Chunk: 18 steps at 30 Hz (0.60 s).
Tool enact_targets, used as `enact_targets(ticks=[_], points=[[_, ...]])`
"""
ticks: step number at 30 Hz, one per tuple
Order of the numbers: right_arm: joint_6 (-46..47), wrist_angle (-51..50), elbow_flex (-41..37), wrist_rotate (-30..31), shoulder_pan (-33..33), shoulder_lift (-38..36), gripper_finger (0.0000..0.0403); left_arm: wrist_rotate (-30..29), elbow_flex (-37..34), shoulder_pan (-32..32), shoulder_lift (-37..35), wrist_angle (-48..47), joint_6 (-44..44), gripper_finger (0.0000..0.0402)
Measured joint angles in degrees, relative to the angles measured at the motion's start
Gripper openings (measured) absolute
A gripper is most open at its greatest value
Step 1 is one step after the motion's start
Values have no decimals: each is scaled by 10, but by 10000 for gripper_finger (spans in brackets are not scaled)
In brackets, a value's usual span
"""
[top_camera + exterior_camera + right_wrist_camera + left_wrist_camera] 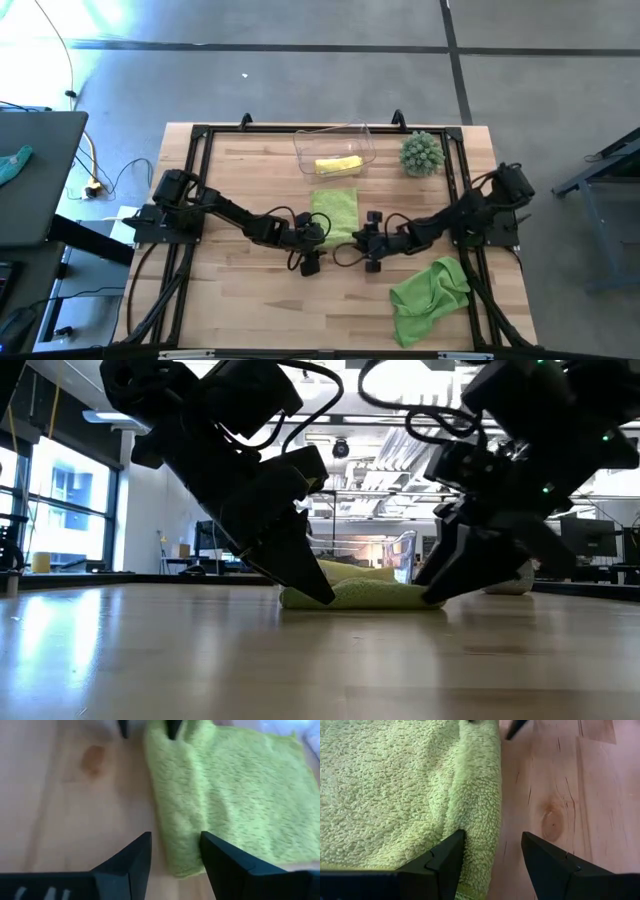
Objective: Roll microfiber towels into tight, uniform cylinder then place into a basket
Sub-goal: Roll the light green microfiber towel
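A lime green towel (pixel 335 210) lies flat at the table's middle, its near edge (pixel 480 810) thick as if turned over. My left gripper (pixel 492 834) is open at the towel's near left corner, slanting down. My right gripper (pixel 175 834) is open at the near right corner, also slanting down, and faces the left one. Each has the near edge between its fingers. A rolled yellow towel (pixel 338 165) lies in the clear basket (pixel 360 135) at the far middle. A second lime green towel (pixel 430 290) lies crumpled at the near right. My left gripper has one fingertip (pixel 447 857) on the towel's top, just behind its near edge (pixel 470 845). The other fingertip (pixel 540 855) is over bare wood and nothing is pinched. My right gripper straddles the near edge (pixel 180 855) the same way; whether its fingers touch the cloth I cannot tell.
A spiky green ball-shaped plant (pixel 421 153) stands at the far right, beside the basket. Bare wood lies at the near left of the table (pixel 240 290). A black frame (pixel 200 135) runs round the table's edge.
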Motion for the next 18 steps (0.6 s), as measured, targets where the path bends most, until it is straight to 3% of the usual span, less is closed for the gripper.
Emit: enact_targets(ticks=[12, 18], points=[[12, -44, 3, -20, -27, 7, 161, -13, 0, -1, 1, 0, 0, 191], [32, -178, 1, -30, -25, -53, 161, -13, 0, -1, 1, 1, 0, 191]])
